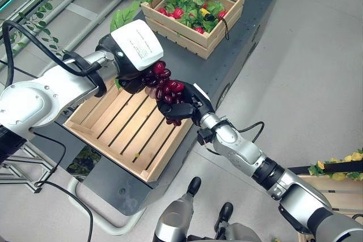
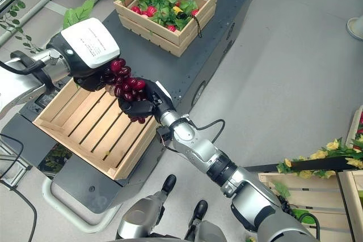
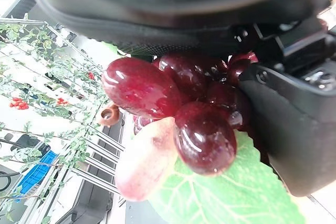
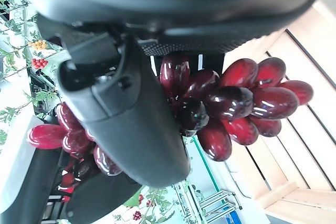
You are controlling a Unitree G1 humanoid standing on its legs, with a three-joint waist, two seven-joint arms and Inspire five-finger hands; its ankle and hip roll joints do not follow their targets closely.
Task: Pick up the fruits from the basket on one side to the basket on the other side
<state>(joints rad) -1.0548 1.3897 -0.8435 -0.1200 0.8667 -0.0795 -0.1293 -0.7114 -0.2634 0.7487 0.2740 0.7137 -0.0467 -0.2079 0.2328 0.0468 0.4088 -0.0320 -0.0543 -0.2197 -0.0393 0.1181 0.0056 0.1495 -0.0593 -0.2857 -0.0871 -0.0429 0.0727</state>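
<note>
You had the grape bunch [image 1: 165,86] over the far edge of the empty crate [image 1: 122,126], left hand [image 1: 131,77] and right hand [image 1: 180,107] both curled onto it. Those glossy grapes looked slippery and floppy, so I'd have cupped underneath.

A white label plate [image 1: 139,45] on the back of the left hand [image 1: 131,75], upper left of centre in the eye views, carries several lines of small dark print, too small to be read. No other writing or numbers can be made out.
</note>
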